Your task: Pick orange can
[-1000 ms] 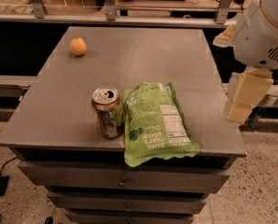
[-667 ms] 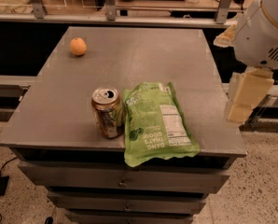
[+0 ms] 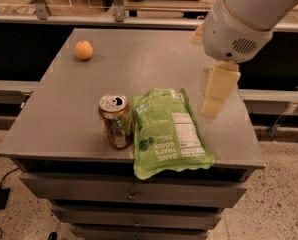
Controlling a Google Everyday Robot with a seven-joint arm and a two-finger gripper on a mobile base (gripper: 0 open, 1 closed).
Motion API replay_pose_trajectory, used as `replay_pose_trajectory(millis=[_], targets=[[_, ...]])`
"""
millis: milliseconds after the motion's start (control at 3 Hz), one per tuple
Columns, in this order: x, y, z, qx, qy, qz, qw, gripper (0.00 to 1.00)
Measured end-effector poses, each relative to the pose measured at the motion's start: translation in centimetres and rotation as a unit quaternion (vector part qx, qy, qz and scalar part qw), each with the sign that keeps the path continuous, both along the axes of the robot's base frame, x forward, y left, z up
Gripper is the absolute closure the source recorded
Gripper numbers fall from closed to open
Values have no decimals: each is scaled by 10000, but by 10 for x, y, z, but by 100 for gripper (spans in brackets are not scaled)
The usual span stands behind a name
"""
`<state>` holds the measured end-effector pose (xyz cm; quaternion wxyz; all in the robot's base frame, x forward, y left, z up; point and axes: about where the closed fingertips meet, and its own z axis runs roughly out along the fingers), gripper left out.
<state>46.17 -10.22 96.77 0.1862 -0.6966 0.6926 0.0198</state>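
Orange can (image 3: 116, 121): upright on the grey metal tabletop (image 3: 139, 59), right against the left edge of the green snack bag (image 3: 169, 131) as seen by the camera; touching or a hair apart, impossible to say. Shiny copper-brown sides, silver top with pull-tab facing up, nothing gripping it.

Green snack bag: lying flat, lengthwise toward the camera, near end hanging over the table's front edge. White nutrition panel on its right half, lettering upside down to the camera.

Gripper (image 3: 212, 101): cream-coloured, pointing down, hanging just beyond the bag's upper right corner, on the far side of the bag from the can. Touching neither bag nor can. Spread wide open. Above it, the arm's bulky white housing (image 3: 239, 29), up and right of the bag.

Orange fruit (image 3: 84, 49): well apart from the bag, toward the far left of the tabletop.

Below the bag's overhanging end, grey drawer fronts (image 3: 134, 196).
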Motion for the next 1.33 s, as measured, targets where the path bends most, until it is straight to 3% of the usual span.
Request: replay_pose_trajectory(millis=[333,667,1000,1333], targets=[[20,64,-24,359,422,586,9967,0],[22,111,-41,659,789,1038,9893,0],[19,139,-48,797,989,1316,9831,0],[-1,170,-48,924,1140,1770,9732,0]])
